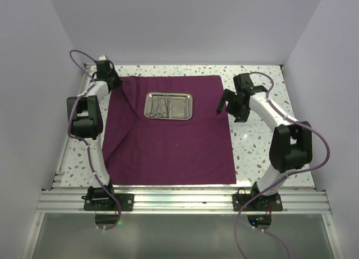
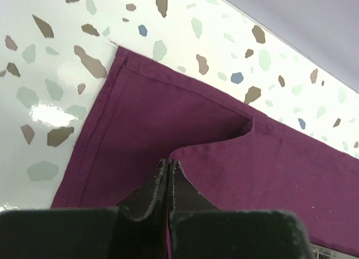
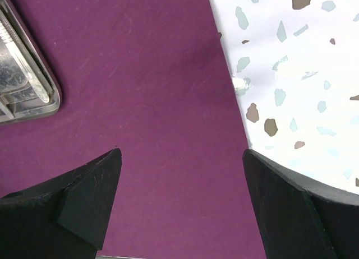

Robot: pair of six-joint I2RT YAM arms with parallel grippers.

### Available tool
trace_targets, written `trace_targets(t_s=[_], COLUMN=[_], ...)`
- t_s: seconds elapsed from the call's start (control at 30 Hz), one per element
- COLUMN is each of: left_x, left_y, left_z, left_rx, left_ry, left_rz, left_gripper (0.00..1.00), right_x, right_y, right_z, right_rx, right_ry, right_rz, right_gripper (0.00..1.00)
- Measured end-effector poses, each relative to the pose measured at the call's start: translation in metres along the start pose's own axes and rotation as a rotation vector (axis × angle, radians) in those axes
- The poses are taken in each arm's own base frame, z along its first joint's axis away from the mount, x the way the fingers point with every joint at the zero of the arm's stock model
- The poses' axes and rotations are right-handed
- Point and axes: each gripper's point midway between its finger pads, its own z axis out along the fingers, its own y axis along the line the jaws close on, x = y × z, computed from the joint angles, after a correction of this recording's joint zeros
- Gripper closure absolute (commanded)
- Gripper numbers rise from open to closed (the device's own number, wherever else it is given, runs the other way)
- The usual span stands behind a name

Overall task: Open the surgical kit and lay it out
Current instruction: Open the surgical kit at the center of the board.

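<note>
Several instruments [image 1: 159,106] in tray [image 1: 181,107] on cloth [image 1: 174,147]

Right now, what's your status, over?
Left end effector shut on cloth wrap, folded edge. Right end effector open over wrap's right edge. Steel tray exposed; nothing in the way.

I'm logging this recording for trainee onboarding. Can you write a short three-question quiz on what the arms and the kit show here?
1. Fill in: the steel tray sits on the ____.
2. True or false: the right gripper is shut.
3. The left gripper pinches: A the tray, B the cloth wrap, C nothing.
Key: 1 cloth wrap; 2 false; 3 B.
</note>
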Motion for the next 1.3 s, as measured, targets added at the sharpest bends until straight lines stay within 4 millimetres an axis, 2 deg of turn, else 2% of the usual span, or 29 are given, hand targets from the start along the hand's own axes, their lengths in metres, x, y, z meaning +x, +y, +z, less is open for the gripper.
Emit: trace_targets(t_s=[0.07, 0.13, 0.3, 0.33, 0.37, 0.4, 0.43, 0.57, 0.7, 0.77, 0.87, 0.93, 1.07, 1.13, 1.2, 1.27, 1.3], left_x=[-0.004, -0.017, -0.074, -0.087, -0.097, -0.106, -0.112, -0.122, -0.117, -0.109, -0.103, -0.105, -0.115, -0.108, -0.093, -0.065, -0.046], left_y=[0.001, 0.001, 0.006, 0.006, 0.007, 0.008, 0.01, 0.018, 0.024, 0.028, 0.026, 0.017, -0.02, -0.042, -0.061, -0.075, -0.076], left_z=[0.003, 0.009, 0.022, 0.023, 0.024, 0.024, 0.023, 0.022, 0.017, 0.007, -0.025, -0.051, -0.109, -0.128, -0.136, -0.133, -0.129], left_rx=[-0.012, -0.014, -0.035, -0.034, -0.034, -0.038, -0.046, -0.093, -0.119, -0.133, -0.139, -0.118, -0.041, 0.006, 0.051, 0.092, 0.097], left_ry=[-0.005, -0.031, -0.133, -0.161, -0.183, -0.212, -0.231, -0.271, -0.269, -0.251, -0.232, -0.235, -0.277, -0.274, -0.24, -0.172, -0.125], left_rz=[0.016, 0.03, 0.053, 0.059, 0.072, 0.082, 0.089, 0.065, 0.063, 0.062, 0.055, 0.052, 0.095, 0.14, 0.187, 0.229, 0.243], left_gripper=[1.0, 1.0, 0.98, 0.73, 0.57, 0.2, 0.01, 0.0, 0.0, 0.0, 0.0, 0.0, 0.01, 0.08, 0.13, 0.16, 0.18], right_x=[0.0, 0.001, 0.001, 0.001, 0.001, 0.001, 0.001, -0.001, -0.006, -0.01, -0.019, -0.028, -0.042, -0.044, -0.039, -0.034, -0.032], right_y=[0.0, -0.001, -0.001, -0.001, -0.001, 0.0, 0.0, 0.004, 0.019, 0.03, 0.06, 0.091, 0.162, 0.193, 0.211, 0.213, 0.209], right_z=[0.001, 0.002, 0.003, 0.003, 0.003, 0.003, 0.003, 0.004, 0.009, 0.013, 0.019, 0.021, 0.024, 0.025, 0.028, 0.032, 0.036], right_rx=[0.002, 0.004, 0.004, 0.005, 0.004, 0.004, 0.003, -0.018, -0.075, -0.107, -0.17, -0.216, -0.312, -0.35, -0.365, -0.34, -0.312], right_ry=[0.003, 0.006, 0.006, 0.007, 0.006, 0.006, 0.006, 0.002, 0.004, 0.003, -0.01, -0.021, -0.062, -0.077, -0.071, -0.056, -0.051], right_rz=[0.0, 0.0, 0.0, 0.001, 0.001, 0.001, 0.001, 0.004, 0.005, 0.0, -0.03, -0.07, -0.161, -0.194, -0.217, -0.22, -0.216], right_gripper=[0.07, 0.07, 0.07, 0.07, 0.07, 0.07, 0.07, 0.07, 0.07, 0.07, 0.08, 0.08, 0.1, 0.11, 0.12, 0.14, 0.15])
